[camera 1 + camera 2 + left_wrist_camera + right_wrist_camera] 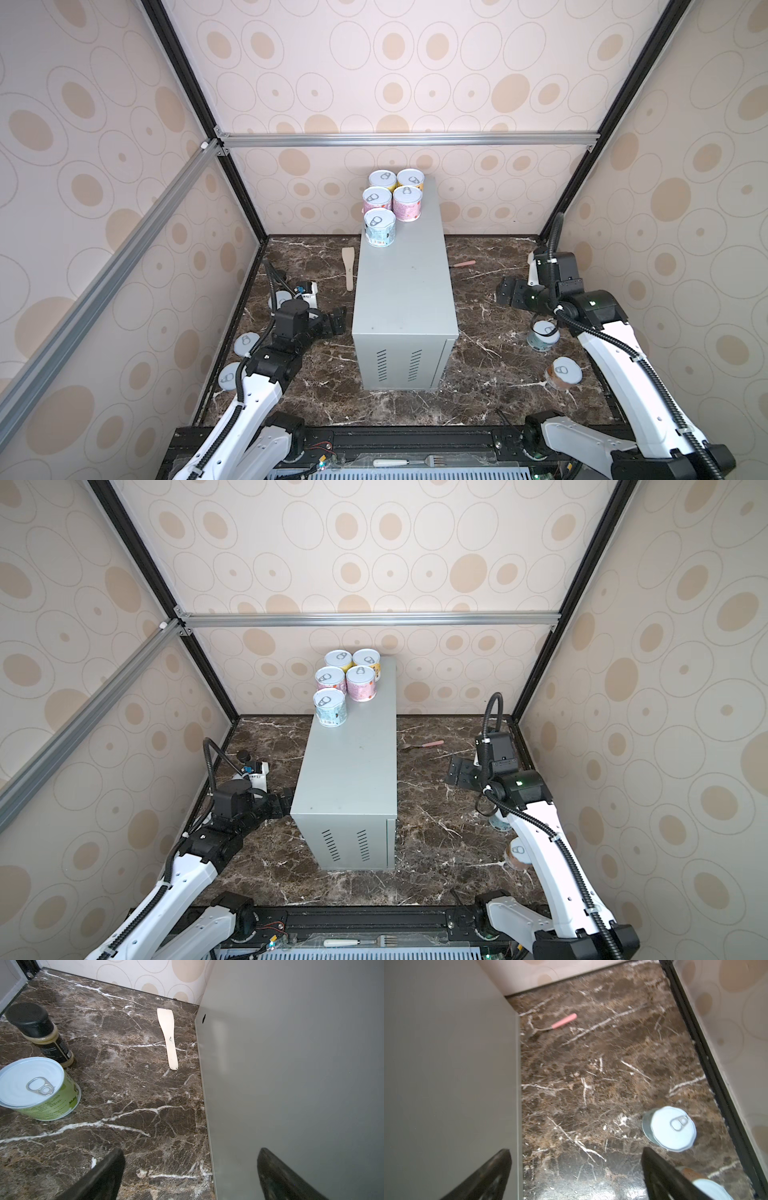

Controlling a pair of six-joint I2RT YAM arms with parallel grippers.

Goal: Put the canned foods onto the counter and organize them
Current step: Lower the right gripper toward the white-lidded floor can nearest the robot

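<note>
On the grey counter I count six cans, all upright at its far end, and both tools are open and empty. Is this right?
Not fully. Five cans stand on the counter, not six; both top views show this. The rest holds: they are upright at the far end, and the left tool and right tool are open and empty.

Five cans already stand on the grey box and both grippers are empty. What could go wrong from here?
1. The light-blue-labelled can stands close to the left edge of the tall grey metal counter; a nudge while placing the next can might push it off.
2. The small dark-capped bottle stands right beside the green-labelled can, so the open left gripper may topple it when grasping.
</note>
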